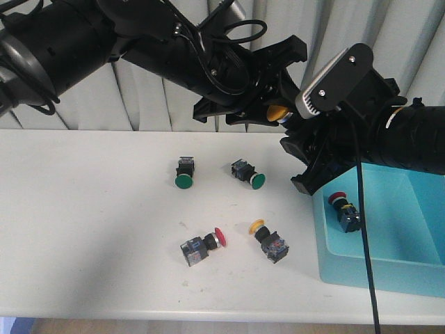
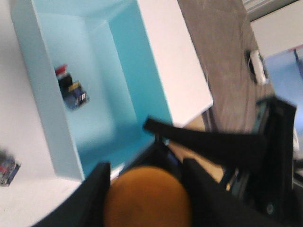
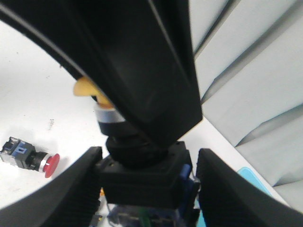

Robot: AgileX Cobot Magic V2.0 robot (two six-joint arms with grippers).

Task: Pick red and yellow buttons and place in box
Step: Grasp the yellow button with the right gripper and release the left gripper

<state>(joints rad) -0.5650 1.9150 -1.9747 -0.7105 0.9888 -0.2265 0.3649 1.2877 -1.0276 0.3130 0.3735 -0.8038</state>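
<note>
My left gripper point(image 1: 275, 106) is shut on the yellow cap of a yellow button point(image 1: 277, 112), held in the air left of the box; the cap fills the gap between its fingers in the left wrist view point(image 2: 147, 196). My right gripper point(image 1: 297, 156) is shut on that button's black body point(image 3: 142, 182). A red button point(image 1: 204, 245) and a second yellow button point(image 1: 270, 240) lie on the table. Another red button point(image 1: 344, 209) lies in the turquoise box point(image 1: 389, 268), also seen in the left wrist view point(image 2: 71, 87).
Two green-capped buttons point(image 1: 183, 174) point(image 1: 249, 174) lie mid-table. The box's near wall point(image 2: 42, 94) stands right of the loose buttons. The two arms cross above the table's back right. Grey curtains hang behind the table.
</note>
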